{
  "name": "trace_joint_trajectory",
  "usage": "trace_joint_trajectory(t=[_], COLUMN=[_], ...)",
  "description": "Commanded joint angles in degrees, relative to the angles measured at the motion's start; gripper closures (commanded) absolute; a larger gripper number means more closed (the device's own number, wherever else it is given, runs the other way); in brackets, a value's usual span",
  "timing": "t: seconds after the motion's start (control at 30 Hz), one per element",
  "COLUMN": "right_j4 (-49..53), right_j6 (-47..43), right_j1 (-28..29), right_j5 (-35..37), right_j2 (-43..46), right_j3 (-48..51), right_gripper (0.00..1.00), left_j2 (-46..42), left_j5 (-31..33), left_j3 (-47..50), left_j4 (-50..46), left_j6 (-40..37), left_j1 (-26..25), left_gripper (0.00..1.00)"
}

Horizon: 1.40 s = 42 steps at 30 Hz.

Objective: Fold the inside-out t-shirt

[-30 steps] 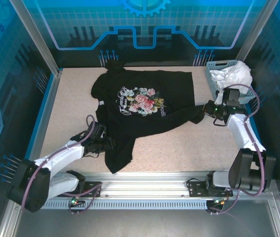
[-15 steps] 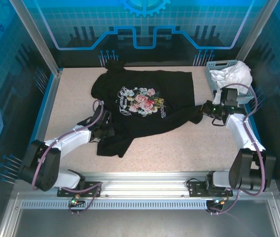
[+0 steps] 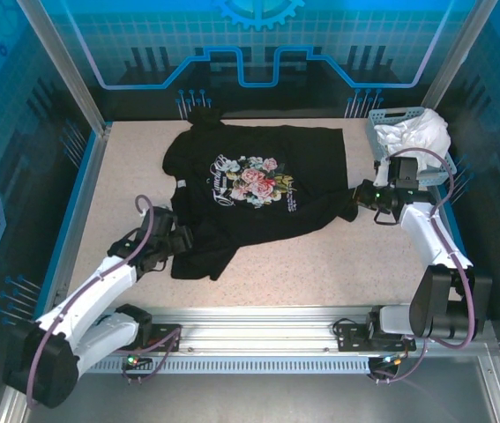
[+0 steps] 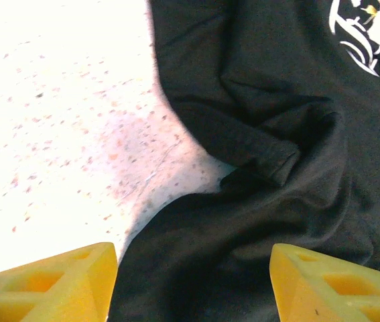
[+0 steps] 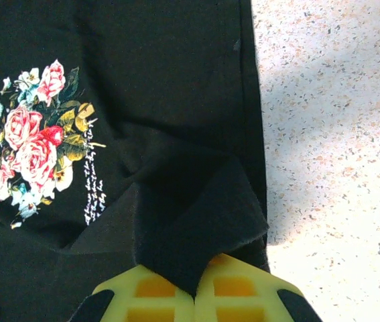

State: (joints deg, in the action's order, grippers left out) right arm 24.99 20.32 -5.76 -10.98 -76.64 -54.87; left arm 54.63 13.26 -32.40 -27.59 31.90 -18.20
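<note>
T-shirt (image 3: 258,198) lies spread on the speckled table (image 3: 117,194), black, floral print (image 3: 254,181) facing up near its middle; far edge sits close to the back wall, near-left part is bunched into a rumpled flap that reaches toward the front rail. Left gripper (image 3: 182,241) is at that bunched near-left edge; on my left wrist view the left gripper (image 4: 193,275) has its yellow fingers (image 4: 55,285) standing wide apart, black cloth (image 4: 290,100) lying under and between them with nothing pinched; I log it as open. Same view shows a thick fold of the fabric just beyond the fingers, bare tabletop to the left, and a bit of white lettering (image 4: 350,33) at the top right corner. Right gripper (image 3: 355,196) is at the shirt's right edge, with the cloth drawn out to a point where it meets the fingers; on my right wrist view the right gripper (image 5: 196,295) has both yellow fingers pressed together with a corner of the t-shirt (image 5: 143,80) clamped between them, fabric fanning out from the grip in creases; I log it as closed on the shirt. Print (image 5: 32,141) shows roses and small script to the left of that grip. Basket (image 3: 389,119) sits at the far right corner of the table holding a white garment (image 3: 419,132), apart from the shirt.
</note>
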Motion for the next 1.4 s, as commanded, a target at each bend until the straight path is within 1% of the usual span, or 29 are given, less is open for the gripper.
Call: trace_joint_trajectory(t=[0.0, 0.13, 0.23, 0.33, 0.47, 0.67, 0.8, 0.87, 1.0, 1.17, 1.23, 1.3, 1.37], right_j4=[-0.36, -0.9, -0.75, -0.74, -0.69, -1.6, -1.81, -1.63, -1.34, -1.35, -1.26, -1.26, -1.26], right_j6=[-0.64, -0.28, -0.33, -0.32, -0.29, 0.17, 0.34, 0.21, 0.16, 0.12, 0.08, 0.05, 0.09], right_j1=[0.75, 0.94, 0.93, 0.94, 0.85, 0.88, 0.85, 0.84, 0.86, 0.84, 0.79, 0.8, 0.41], right_j5=[-1.38, -2.33, -3.0, -3.26, -3.25, -4.37, -4.73, -4.62, -4.02, -3.73, -3.04, -2.1, -1.62], right_j2=[-0.08, 0.84, 1.55, 2.54, 3.2, 3.21, 3.17, 3.24, 3.35, 2.99, 3.16, 3.55, 4.0], right_j3=[-1.34, -0.99, -1.11, -0.96, -0.63, -0.23, -0.21, -0.23, 0.04, 0.12, 0.21, 0.29, 0.32], right_gripper=[1.0, 1.0, 1.0, 1.0, 1.0, 1.0, 1.0, 1.0, 1.0, 1.0, 1.0, 1.0, 1.0], left_j2=[-0.86, -0.05, -0.78, -0.66, 0.84, 0.42, 3.1, 4.52, 6.1, 7.11, 6.47, 4.94, 1.58], left_j5=[-0.58, -4.09, -6.18, -8.03, -9.63, -9.75, -10.77, -11.46, -11.85, -12.12, -11.96, -11.39, -10.17], left_j3=[1.93, 3.66, 5.63, 7.21, 8.09, 9.28, 9.27, 9.27, 9.94, 10.18, 10.12, 9.55, 8.17], left_j4=[-7.33, -8.3, -7.21, -5.94, -6.59, -6.5, -4.06, -2.95, -1.14, 0.76, 1.22, 1.08, 0.34], left_j6=[4.62, 7.88, 10.61, 12.63, 12.88, 13.74, 12.85, 12.44, 11.99, 11.62, 11.53, 11.37, 11.09], left_j1=[1.09, 2.81, 4.69, 4.92, 4.92, 4.92, 4.92, 4.93, 4.92, 4.92, 4.92, 4.93, 5.1], left_gripper=[0.37, 0.37, 0.39, 0.43, 0.51, 0.55, 0.58, 0.62, 0.72, 0.88, 0.95, 1.0, 1.0])
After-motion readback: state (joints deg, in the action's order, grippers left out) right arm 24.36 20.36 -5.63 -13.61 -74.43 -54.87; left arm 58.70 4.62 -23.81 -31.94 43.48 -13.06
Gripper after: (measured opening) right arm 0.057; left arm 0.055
